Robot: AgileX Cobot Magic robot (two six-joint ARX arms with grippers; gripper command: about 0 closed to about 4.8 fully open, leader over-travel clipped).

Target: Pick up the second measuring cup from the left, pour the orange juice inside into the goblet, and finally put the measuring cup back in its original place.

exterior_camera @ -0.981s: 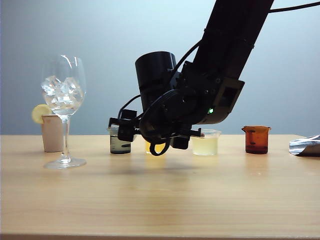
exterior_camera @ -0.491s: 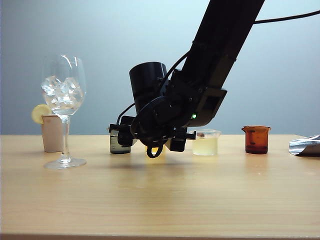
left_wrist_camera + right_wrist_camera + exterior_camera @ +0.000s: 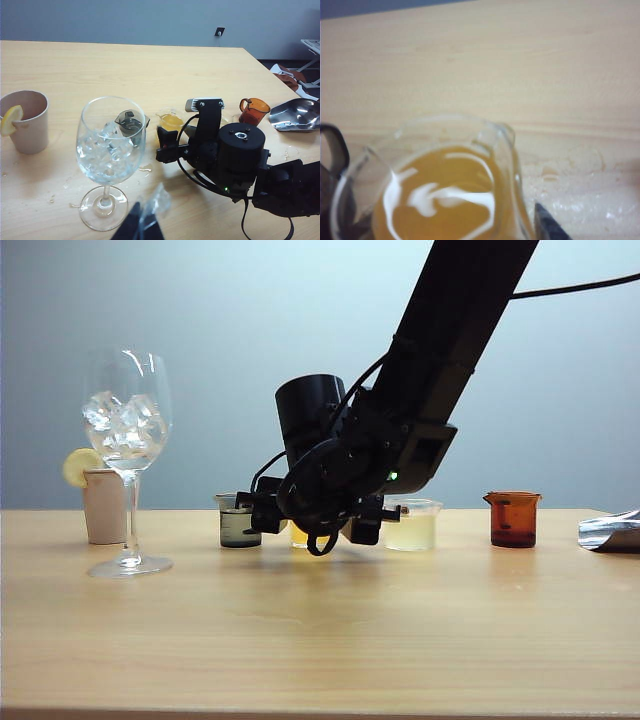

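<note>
The measuring cup [image 3: 440,185] is a small clear beaker holding orange juice [image 3: 445,220], second from the left in the row of cups. It stands on the table, mostly hidden behind my right gripper [image 3: 318,528] in the exterior view. My right gripper [image 3: 445,222] is open, low over the table, with the cup between its fingers; one dark fingertip [image 3: 547,226] stands just clear of the cup wall. The goblet [image 3: 127,430], tall and stemmed with ice cubes, stands at the far left. My left gripper [image 3: 142,225] hangs shut and empty high above the table.
A smoky grey beaker [image 3: 238,524] stands just left of the measuring cup, and a squat cup of pale liquid [image 3: 410,526] just right. An amber cup [image 3: 513,519] and a shiny metal dish are further right. A paper cup with a lemon slice [image 3: 103,504] stands behind the goblet.
My right gripper has moved away from the camera toward the row of cups and now sits round the measuring cup. The cups and the goblet have not moved.
</note>
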